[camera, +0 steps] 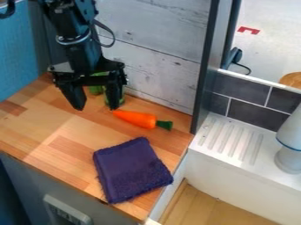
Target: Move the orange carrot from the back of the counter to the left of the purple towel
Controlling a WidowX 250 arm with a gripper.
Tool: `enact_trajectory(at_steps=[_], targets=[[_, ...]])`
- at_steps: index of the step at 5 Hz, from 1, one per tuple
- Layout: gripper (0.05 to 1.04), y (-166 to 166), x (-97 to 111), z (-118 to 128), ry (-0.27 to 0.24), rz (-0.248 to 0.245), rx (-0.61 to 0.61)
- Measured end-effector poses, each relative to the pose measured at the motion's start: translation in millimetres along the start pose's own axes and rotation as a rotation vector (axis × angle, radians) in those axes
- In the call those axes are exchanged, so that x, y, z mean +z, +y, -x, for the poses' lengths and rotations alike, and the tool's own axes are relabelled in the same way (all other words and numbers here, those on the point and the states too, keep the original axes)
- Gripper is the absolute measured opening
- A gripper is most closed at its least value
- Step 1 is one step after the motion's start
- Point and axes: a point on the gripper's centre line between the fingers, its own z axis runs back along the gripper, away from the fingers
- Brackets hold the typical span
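One cloth [132, 169], purple and folded, lies flat nearest the camera, close to the front right edge of the wood counter [64, 127]. To its right, past that edge, is a white ribbed ledge [229, 140].

Next outward: carrot [136, 118], lying on its side on the counter, beyond the cloth and apart from it. Long axis slants in the picture from thin orange tip, upper left, to green top, lower right. Tip points toward the jaws; green top points away. Relative to the jaws, the carrot lies to picture right and slightly nearer the camera, its tip just beside the picture-right finger. Contact between the two: cannot tell. Judged by eye, the jaw spread runs more along the carrot's axis than across it.

Gripper [96, 107]: jaws released, fingers well apart, pointing down, one to either side in the picture. No grasp on the carrot. Arm [73, 37] enters at the top edge, left of centre, and hangs steeply over the counter's far part.

Behind the gripper, partly hidden: green shapes [96, 90]; one thing or two, cannot tell. Farthest back, a pale plank wall [159, 66].
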Motion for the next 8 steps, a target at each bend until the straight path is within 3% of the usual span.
enact_trajectory(at_steps=[1,2,3,4,6,7,8], targets=[[1.000,1.5,-7.5,2.8,0.016,-0.005,0.011],[1.000,-7.2,-20.7,-4.0,-0.108,-0.004,0.149],[1.000,-15.0,-30.4,-13.2,-0.172,-0.020,0.339],[1.000,-18.2,-47.2,-29.7,-0.204,-0.021,0.476],[1.000,-33.8,-86.2,-66.5,-0.149,-0.011,0.616],[1.000,-39.9,-103.5,-81.3,-0.104,-0.016,0.631],[1.000,-42.5,-113.7,-91.7,-0.093,-0.025,0.668]])
